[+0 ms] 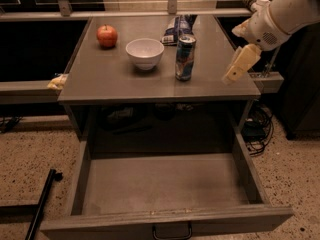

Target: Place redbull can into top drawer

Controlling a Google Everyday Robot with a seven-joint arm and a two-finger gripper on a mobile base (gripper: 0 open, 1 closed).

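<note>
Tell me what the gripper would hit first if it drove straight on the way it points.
Probably the bare tabletop near its front right corner. The gripper hangs right of the can, pointing down and left, so its line falls short of the can. Depth is unclear; it may miss the edge.

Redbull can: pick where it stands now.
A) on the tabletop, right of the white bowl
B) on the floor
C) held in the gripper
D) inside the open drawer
A: the can stands upright on the tabletop just right of the bowl. The gripper hangs apart from it, over the table's right edge, and the drawer is pulled open below.
</note>
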